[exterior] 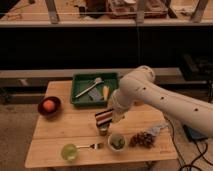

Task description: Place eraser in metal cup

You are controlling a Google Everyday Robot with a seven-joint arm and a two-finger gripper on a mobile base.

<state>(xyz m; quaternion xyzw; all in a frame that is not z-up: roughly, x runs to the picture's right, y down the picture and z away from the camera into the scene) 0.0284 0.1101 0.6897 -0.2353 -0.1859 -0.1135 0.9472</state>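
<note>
The eraser (103,117), a dark flat block with reddish and pale stripes, hangs tilted just above the metal cup (103,131). Only a small part of the cup's grey wall shows under the block, near the middle of the wooden table (55,135). My gripper (113,116) is at the end of the white arm that reaches in from the right. It sits at the eraser's right end and is shut on it.
A green tray (114,77) with utensils lies at the back. A dark bowl with an orange (49,106) sits left. Along the front are a green translucent cup (69,151), a fork (95,146), a white cup with green contents (117,141) and a brown lumpy cluster (144,138).
</note>
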